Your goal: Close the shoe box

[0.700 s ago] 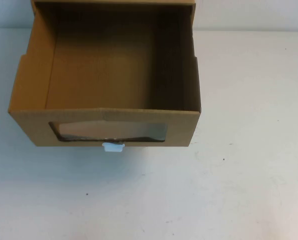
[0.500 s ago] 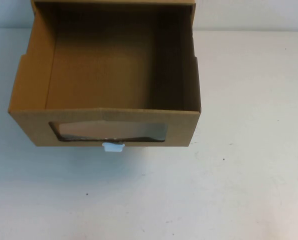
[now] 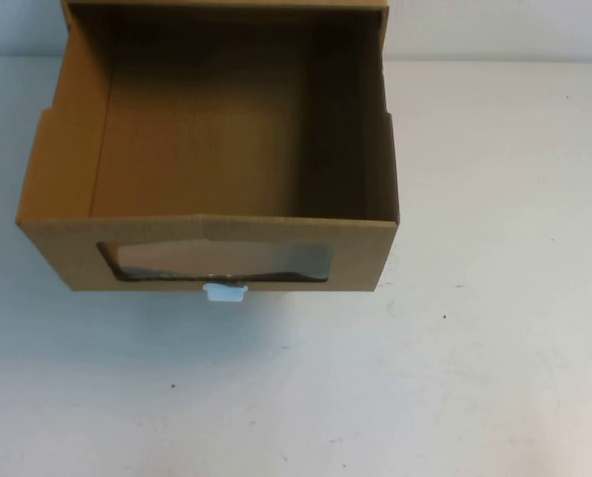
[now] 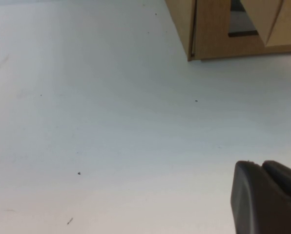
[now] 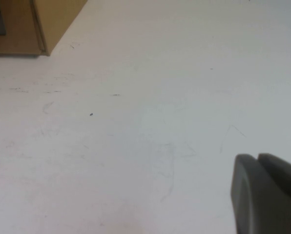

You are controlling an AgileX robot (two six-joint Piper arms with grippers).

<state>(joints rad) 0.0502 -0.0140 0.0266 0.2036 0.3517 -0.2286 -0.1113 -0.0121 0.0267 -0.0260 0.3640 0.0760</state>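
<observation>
The shoe box (image 3: 68, 253) is a brown cardboard drawer, pulled far out of its sleeve (image 3: 226, 4) at the table's far left-middle, open and empty inside. Its front has a clear window (image 3: 222, 261) with a white pull tab (image 3: 224, 292) below it. Neither arm shows in the high view. In the left wrist view my left gripper (image 4: 260, 168) is shut and empty over bare table, well short of a corner of the box (image 4: 211, 34). In the right wrist view my right gripper (image 5: 257, 161) is shut and empty, far from the other box corner (image 5: 52, 19).
The white table (image 3: 475, 348) stretches in front of and to the right of the box, with only small specks and scuff marks on it. A pale wall runs along the table's far edge.
</observation>
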